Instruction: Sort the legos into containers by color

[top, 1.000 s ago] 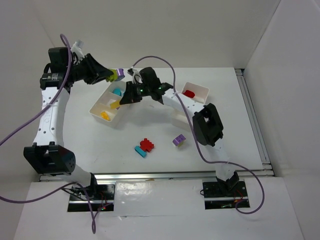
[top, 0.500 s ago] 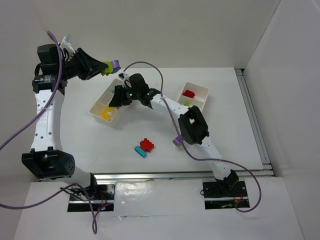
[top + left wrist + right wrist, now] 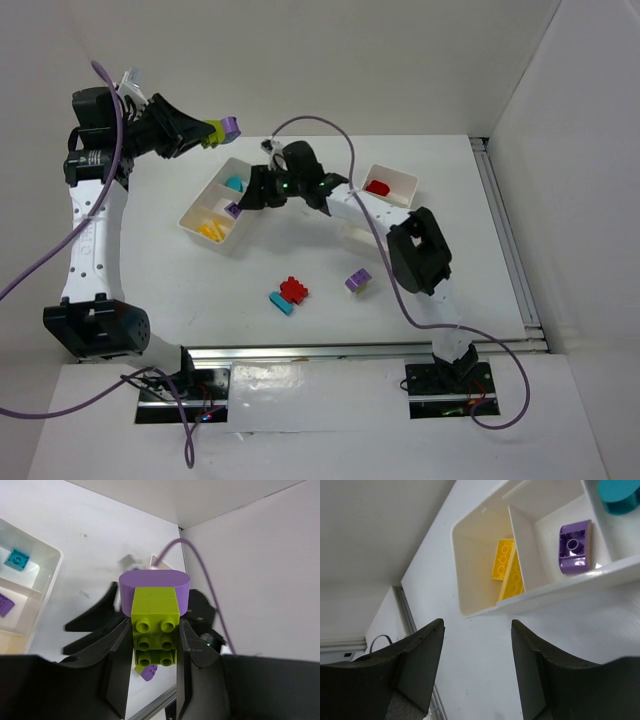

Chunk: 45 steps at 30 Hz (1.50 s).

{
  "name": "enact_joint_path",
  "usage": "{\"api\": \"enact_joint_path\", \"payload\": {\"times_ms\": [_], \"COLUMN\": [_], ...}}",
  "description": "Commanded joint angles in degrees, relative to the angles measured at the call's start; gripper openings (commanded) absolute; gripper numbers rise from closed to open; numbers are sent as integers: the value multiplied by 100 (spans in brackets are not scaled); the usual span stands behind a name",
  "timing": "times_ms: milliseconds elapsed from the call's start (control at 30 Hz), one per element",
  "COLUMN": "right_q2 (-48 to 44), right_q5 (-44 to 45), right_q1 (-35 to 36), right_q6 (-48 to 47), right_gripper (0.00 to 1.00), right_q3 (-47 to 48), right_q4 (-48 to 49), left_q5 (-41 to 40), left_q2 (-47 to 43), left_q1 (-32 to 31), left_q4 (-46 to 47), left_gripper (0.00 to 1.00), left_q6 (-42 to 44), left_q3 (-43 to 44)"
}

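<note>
A white table (image 3: 470,260) carries two white divided trays toward its far edge. The left gripper (image 3: 155,650) is raised high beyond the table's far left corner. Its two black fingers are clamped narrowly on the sides of a lime green brick (image 3: 155,611) that has a purple rounded piece (image 3: 154,586) joined to its end. The right gripper (image 3: 477,630) reaches over the left tray (image 3: 203,192), which sits at an angle near the far left corner. Its fingers stand apart with nothing between them. In that tray a cyan brick (image 3: 235,184) lies in the compartment nearest the far edge. A purple brick (image 3: 575,547) lies in the next compartment, and yellow bricks (image 3: 507,570) lean against the divider in the end compartment nearest the left edge. The right tray (image 3: 405,180), right of the middle toward the far edge, holds a red brick (image 3: 377,186). Toward the near edge a red and cyan cluster (image 3: 290,294) lies loose on the table. A purple and yellow cluster (image 3: 358,281) lies near it, to its right.
</note>
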Motion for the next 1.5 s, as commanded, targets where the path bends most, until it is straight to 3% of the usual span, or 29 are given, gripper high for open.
{"api": "enact_joint_path", "payload": {"times_ms": [0, 167, 267, 433, 533, 667, 833, 967, 1100, 1300, 1467], "right_q2": [-1196, -2673, -3376, -3511, -3396, -3597, -3458, -3325, -3395, -3334, -3334], "right_q5": [235, 288, 70, -220, -275, -222, -589, -1766, -2891, -3403, -3737], "right_q1": [-295, -848, -1278, -1693, -1834, -2036, -2449, -2800, -2994, -2994, -2994], "right_q6": [-327, -258, -258, -494, -846, -1040, -690, 195, 1270, 1622, 2728], "right_gripper": [63, 63, 71, 76, 77, 77, 77, 79, 80, 81, 82], "right_q3": [-414, -2049, -2419, -2036, -1744, -2085, -1955, -2199, -2797, -2666, -3105], "right_q4": [180, 136, -101, -847, -1551, -1666, -1913, -1291, 203, 416, 1792], "left_q5": [123, 490, 1026, 1520, 1328, 1099, 1255, 1556, 1679, 1459, 1117], "left_q2": [-200, 46, 563, 1081, 1399, 1768, 1630, 1269, 1058, 943, 768], "left_q1": [-15, -288, -603, -850, -1070, -1264, -1492, -1607, -1659, -1922, -2055], "left_q4": [413, 360, 360, 360, -409, -1089, -907, 7, 579, 721, 905], "left_gripper": [0, 0, 0, 0, 0, 0, 0, 0, 0, 0, 0], "left_q6": [-57, 127, 329, 522, 829, 1190, 1900, 2393, 2816, 3773, 4495], "left_q3": [-104, -166, -166, -61, 421, 756, 364, -7, -192, -192, -333]}}
